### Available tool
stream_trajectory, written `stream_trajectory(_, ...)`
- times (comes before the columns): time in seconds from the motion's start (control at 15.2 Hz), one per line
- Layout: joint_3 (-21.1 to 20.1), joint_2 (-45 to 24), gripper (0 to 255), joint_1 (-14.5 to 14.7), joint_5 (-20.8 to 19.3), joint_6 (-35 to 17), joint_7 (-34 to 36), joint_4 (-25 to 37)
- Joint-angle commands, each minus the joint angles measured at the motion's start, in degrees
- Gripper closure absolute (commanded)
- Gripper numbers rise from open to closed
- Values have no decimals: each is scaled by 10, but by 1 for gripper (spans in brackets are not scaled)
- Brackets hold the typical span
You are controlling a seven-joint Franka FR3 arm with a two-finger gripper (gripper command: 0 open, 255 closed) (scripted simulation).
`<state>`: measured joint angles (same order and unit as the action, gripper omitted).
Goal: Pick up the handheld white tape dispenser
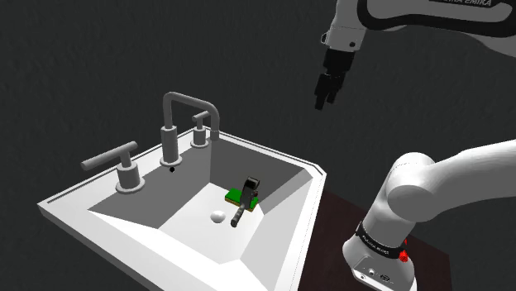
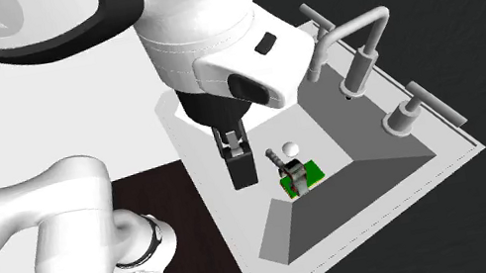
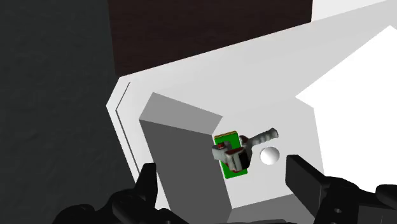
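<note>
You're high over the sink (image 1: 124,240) and the approach is not yet made, so take it slowly. The tape dispenser (image 1: 245,198) lies on the basin floor, just beside the white round drain (image 1: 217,215), at the drain's 2 o'clock in the shoulder view. It reads grey and dark rather than white, with a green plate (image 3: 227,141) under its head. The grey handle (image 1: 238,217) runs off toward 7 o'clock.

My read is that you want to come straight down, not on a slant. The far basin wall (image 3: 181,153) stands close beside the dispenser, and a finger could clip it. I'd turn the wrist so the fingers straddle the handle or the narrow head across its short side, then close only once both fingers are low around it. Steer clear of the faucet (image 1: 186,112) at the back rim; it sits well apart from your line.

The hand (image 1: 327,91) hangs at the dispenser's 1 o'clock, well above the rim. It points down with a slight lean toward 7 o'clock, fingers spread, nothing between them. The forearm enters from the shoulder view's 1 o'clock corner.
</note>
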<state>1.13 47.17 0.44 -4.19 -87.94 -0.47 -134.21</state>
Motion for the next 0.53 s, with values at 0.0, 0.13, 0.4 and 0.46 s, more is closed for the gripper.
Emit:
stream_trajectory(0.0, 0, 0, 0, 0, 0, 0, 0, 0)
stream_trajectory(0.13, 1, -12, 0, 7, -1, -42, -9, -27)
stream_trajectory(0.4, 2, -48, 0, 20, -3, -128, -28, -74)
stream_trajectory(0.46, 3, -59, 0, 23, -4, -150, -32, -83)
